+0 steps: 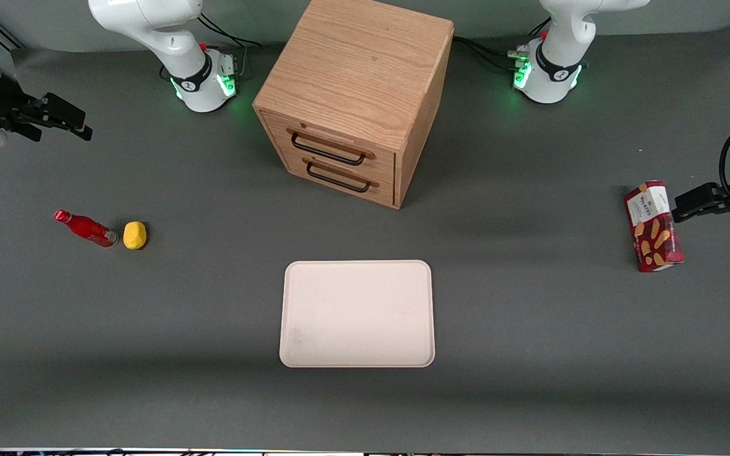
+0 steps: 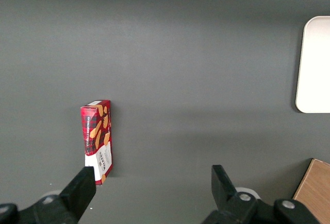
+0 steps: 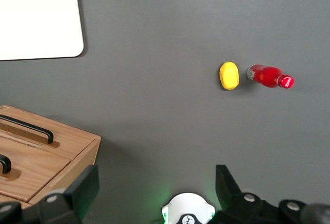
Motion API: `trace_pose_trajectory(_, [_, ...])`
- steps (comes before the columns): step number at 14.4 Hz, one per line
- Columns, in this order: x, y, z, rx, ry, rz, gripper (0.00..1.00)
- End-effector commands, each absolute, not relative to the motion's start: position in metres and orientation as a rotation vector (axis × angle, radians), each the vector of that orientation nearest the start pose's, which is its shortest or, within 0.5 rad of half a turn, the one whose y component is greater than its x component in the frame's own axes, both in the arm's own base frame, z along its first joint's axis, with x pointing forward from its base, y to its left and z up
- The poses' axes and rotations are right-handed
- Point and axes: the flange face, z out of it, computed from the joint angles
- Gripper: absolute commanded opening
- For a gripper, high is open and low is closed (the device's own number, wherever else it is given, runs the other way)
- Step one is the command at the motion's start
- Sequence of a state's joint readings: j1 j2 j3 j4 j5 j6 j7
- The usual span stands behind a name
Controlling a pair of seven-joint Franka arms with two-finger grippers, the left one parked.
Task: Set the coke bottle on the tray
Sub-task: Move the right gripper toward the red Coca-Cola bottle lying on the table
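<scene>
Fingers [image 3: 154,190] spread wide, holding nothing, high above coke bottle [image 1: 85,228], tray [image 1: 357,313] bare, biscuit box [image 1: 653,225] reading "Walkers"

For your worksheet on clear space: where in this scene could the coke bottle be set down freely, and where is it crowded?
The whole tray is bare. Open table lies between it and the drawer cabinet. It is crowded only where the coke bottle lies beside the yellow lump. The gripper hangs open, farther from the camera than both.

Red coke bottle [image 1: 85,228], cream-pink tray [image 1: 357,313], seemingly black hand [image 1: 64,120]
</scene>
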State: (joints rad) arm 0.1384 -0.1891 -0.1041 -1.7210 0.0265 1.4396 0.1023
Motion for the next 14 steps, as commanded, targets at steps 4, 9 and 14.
trace_pose_trajectory(4, [0.489,0.014,0.646,-3.105,0.136,0.163,1.0])
trace_pose_trajectory(9, [0.495,-0.004,0.62,-3.212,0.101,0.203,1.0])
trace_pose_trajectory(14, [0.489,-0.119,0.537,-3.148,-0.175,0.115,1.0])
